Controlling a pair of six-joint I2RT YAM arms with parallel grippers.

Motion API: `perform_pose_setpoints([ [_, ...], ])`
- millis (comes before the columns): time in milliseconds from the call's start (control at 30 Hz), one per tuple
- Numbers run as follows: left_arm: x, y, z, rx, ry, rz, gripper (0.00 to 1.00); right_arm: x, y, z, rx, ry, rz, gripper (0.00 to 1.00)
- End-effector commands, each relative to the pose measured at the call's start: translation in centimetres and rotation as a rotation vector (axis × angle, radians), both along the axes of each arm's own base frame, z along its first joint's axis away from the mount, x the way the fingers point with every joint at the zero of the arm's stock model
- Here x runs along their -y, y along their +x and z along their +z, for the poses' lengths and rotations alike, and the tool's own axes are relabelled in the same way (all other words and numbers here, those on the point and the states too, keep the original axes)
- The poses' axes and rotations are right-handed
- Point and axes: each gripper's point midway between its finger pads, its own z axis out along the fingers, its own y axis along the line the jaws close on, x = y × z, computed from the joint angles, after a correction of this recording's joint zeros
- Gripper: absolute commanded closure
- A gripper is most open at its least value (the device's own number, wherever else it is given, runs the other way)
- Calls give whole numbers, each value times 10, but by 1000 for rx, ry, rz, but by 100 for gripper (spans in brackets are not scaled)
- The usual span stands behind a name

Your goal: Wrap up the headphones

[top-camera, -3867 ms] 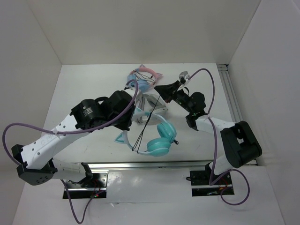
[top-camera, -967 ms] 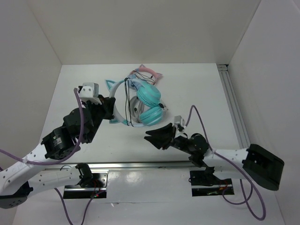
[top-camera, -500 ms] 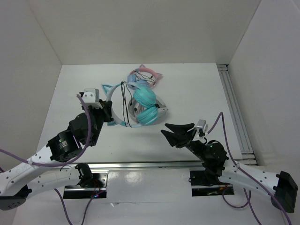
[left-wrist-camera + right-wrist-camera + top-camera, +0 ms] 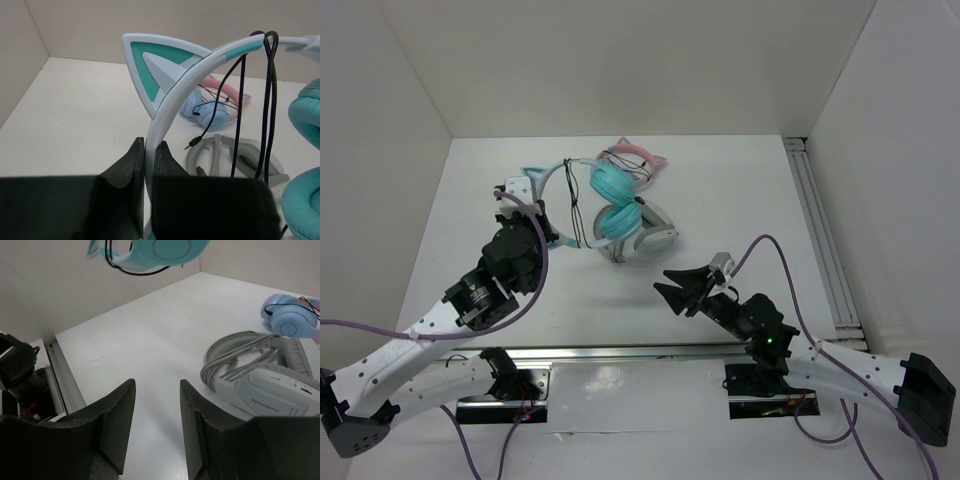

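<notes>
Right gripper (image 4: 157, 385), jaws apart and empty, has drawn back to the near edge. Left gripper (image 4: 148, 150) stays clenched on the white band of the headphones (image 4: 610, 200), now carried farther back with the cups hanging over the table. The cable (image 4: 270, 100) loops over the band, so wrapping looks nearly finished.

On grey-white headphones (image 4: 280, 385): upside-down brand txt, approx. "supanda"; nothing else legible.

White tabletop (image 4: 740, 190), plain off-white walls (image 4: 620, 60) on three sides, metal rail (image 4: 818, 235) along right edge, even light
</notes>
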Motion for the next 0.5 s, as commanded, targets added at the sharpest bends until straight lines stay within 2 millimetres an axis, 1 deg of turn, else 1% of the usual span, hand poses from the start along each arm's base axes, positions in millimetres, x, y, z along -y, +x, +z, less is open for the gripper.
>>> perform_pose_setpoints([
  [0,-9,14,26,105,-168,63,100,-3,-3,21,30,49,18,52],
  [33,-17,19,21,95,-171,100,100,-3,-3,21,30,49,19,52],
  [133,-21,32,-1,37,-186,140,100,-4,-4,21,32,48,27,52],
  [167,-27,38,-2,34,-223,162,100,-4,-4,21,32,48,27,52],
  [200,-27,44,-15,-2,-216,174,100,-5,-4,19,27,40,27,52],
  [233,-29,49,-19,-16,-221,183,100,-5,-4,19,27,40,27,52],
  [267,-34,54,-27,-41,-221,190,100,-5,-4,19,27,40,27,52],
  [300,-33,60,-35,-59,-232,198,100,-5,-4,19,27,40,27,52],
  [367,-38,67,-43,-75,-248,215,100,-5,-4,19,27,40,27,52],
  [467,-42,75,-61,-114,-282,235,100,-4,-4,17,28,41,27,52],
])
